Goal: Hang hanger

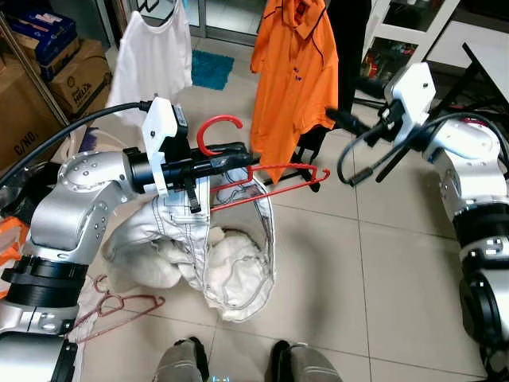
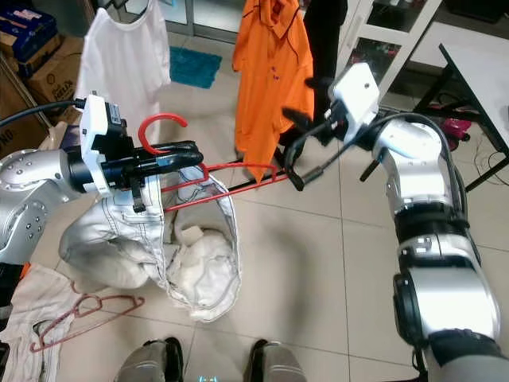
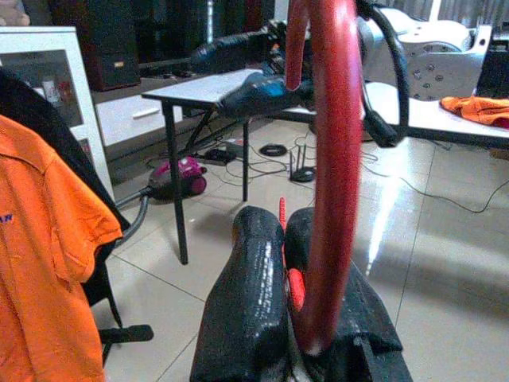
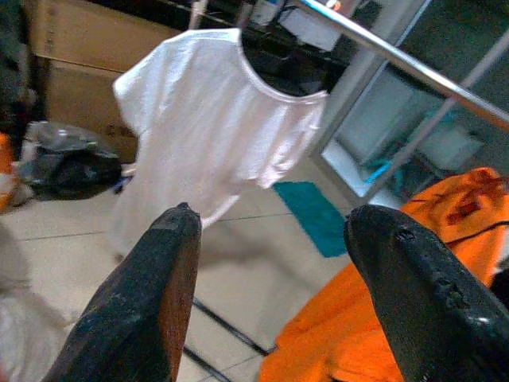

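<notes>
My left gripper (image 1: 235, 157) is shut on a red plastic hanger (image 1: 280, 178) just below its hook (image 1: 219, 127), holding it at chest height. White trousers (image 1: 191, 239) hang from the hanger's bar, bunched up and clear of the floor. In the left wrist view the red hook (image 3: 328, 159) rises between the black fingers (image 3: 246, 302). My right gripper (image 2: 306, 102) is open and empty, raised beside the orange polo shirt (image 1: 294, 72). A white T-shirt (image 4: 215, 119) and the orange shirt hang from a metal rail (image 4: 413, 68).
A second reddish hanger (image 1: 119, 306) lies on the tiles at the lower left. Cardboard boxes (image 1: 75, 79) stand at the back left and a teal mat (image 1: 211, 68) lies beyond the rack. A black garment (image 1: 350, 48) hangs right of the orange shirt. A table (image 1: 493, 56) stands at the far right.
</notes>
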You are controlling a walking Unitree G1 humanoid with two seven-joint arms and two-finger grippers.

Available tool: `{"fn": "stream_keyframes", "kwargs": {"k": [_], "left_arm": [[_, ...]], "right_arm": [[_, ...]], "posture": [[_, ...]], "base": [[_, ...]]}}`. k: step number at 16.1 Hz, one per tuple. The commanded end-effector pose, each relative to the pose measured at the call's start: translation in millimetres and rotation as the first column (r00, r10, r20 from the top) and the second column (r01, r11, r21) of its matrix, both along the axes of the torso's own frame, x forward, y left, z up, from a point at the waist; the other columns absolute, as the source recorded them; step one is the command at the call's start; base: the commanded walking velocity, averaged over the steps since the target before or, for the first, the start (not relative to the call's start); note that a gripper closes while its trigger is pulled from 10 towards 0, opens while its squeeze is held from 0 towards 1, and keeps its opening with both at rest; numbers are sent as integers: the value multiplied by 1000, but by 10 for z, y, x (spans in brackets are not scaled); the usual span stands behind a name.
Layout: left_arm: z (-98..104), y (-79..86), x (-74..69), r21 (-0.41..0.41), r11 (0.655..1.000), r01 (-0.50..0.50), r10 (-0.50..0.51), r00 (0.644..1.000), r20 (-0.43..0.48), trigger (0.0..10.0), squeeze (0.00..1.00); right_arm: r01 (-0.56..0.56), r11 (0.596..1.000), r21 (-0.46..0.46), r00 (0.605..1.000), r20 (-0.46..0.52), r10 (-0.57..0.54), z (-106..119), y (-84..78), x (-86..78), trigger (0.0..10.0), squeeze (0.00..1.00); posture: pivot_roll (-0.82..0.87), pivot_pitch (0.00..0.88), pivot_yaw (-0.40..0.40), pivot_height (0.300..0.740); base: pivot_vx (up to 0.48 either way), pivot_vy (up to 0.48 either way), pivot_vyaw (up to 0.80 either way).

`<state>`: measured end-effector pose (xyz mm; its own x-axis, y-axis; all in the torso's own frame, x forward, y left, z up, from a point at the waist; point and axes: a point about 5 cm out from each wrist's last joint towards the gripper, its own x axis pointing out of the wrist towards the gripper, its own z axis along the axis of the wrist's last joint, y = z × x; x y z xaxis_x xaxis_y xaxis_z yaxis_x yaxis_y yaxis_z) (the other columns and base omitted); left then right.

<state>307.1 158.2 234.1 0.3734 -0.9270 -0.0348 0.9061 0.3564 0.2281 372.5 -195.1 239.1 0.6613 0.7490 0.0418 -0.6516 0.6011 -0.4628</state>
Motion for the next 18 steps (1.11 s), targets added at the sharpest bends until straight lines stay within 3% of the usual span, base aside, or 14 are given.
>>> {"fn": "stream_keyframes", "kwargs": {"k": [1, 3, 8, 18], "left_arm": [[74, -41, -37, 3, 1000, 18, -18, 999, 51, 10000, 0], [67, -42, -38, 1, 1000, 16, -16, 999, 50, 10000, 0], [73, -53, -31, -5, 1000, 15, -15, 999, 52, 10000, 0], [115, -87, -51, -22, 999, 28, -27, 998, 58, 10000, 0]], "right_arm": [[-48, 999, -23, 998, -30, 47, -29, 0, -44, 10000, 0], [-121, 990, -72, 990, -83, 115, -138, 54, -101, 10000, 0], [-216, 973, -83, 969, -141, 203, -252, 195, -185, 10000, 0], [-283, 957, -71, 943, -205, 263, -499, 541, -229, 10000, 0]], "posture": [[-38, 154, -100, 740], [-37, 149, -100, 740], [-37, 136, -101, 740], [-35, 146, -103, 740]], "base": [[0, 0, 0], [0, 0, 0], [0, 0, 0], [0, 0, 0]]}}
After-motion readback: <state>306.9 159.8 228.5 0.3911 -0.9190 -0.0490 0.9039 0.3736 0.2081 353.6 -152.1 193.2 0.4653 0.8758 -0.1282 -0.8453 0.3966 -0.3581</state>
